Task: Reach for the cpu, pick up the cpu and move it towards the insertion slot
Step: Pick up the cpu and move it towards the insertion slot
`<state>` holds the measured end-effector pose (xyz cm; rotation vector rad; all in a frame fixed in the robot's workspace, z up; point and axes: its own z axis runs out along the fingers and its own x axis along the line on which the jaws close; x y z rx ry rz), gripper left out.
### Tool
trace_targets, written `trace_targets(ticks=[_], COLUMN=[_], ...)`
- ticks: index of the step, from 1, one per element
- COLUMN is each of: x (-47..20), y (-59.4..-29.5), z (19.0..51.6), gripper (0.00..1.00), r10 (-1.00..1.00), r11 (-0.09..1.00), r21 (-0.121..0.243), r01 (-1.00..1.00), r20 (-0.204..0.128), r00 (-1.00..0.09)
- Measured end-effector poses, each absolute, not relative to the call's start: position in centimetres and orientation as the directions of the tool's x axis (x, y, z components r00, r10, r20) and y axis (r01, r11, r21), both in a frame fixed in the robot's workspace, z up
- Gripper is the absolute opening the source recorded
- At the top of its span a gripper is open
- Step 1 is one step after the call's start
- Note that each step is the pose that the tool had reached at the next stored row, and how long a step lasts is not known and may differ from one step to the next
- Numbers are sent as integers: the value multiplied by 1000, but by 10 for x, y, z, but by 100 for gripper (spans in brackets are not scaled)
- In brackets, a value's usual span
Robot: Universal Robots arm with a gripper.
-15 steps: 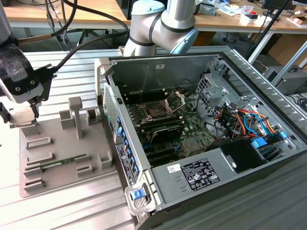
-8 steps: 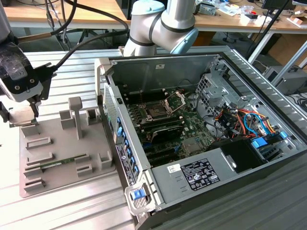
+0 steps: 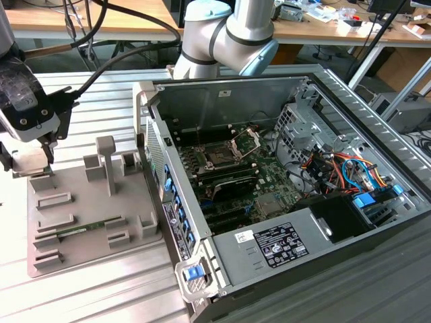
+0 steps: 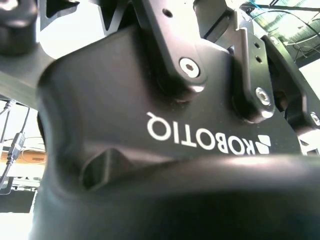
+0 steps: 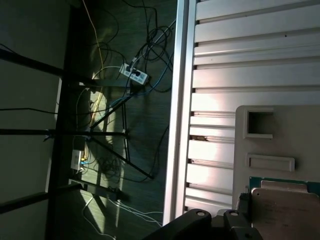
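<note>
Gripper (image 3: 28,161) work stands at the grey tray (image 3: 87,222), at the exterior view's left, well above the tray's back corner and well apart from the open computer case (image 3: 269,87). The robot arm (image 3: 229,30) reaches in from behind the case. The gripper is part open.

In the first wrist view the cpu (image 5: 282,215) shows as a pale silvery square with a thin green rim. It is held between the dark gripper fingers. It is lifted off the tray. Next to it the tray shows two empty recesses, one square and one long and narrow.

The insertion slot (image 3: 219,158) lies inside the case on the green circuit board. Its centre is dark and its shiny metal frame (image 3: 246,141) is hinged up and open. It is far from the cpu, with the tray's raised grey blocks (image 3: 106,161) and the case wall between them. A thin green memory stick (image 3: 77,230) lies flat in one of the tray's long pockets.

Tray and case both rest on a ribbed metal surface (image 3: 101,296). Beyond its edge, the first wrist view shows a dark floor with loose cables and a white power strip (image 5: 136,75). In the second wrist view the gripper's black body is seen close up.
</note>
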<state>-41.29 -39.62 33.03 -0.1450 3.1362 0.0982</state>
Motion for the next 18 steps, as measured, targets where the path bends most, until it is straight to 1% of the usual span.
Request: trace_targets(ticks=[18], x=[-413], y=[-396], z=[336], gripper=[54], r10=[-92], r11=[994], r21=[63], r01=[-92], r20=[-3], r00=[-996])
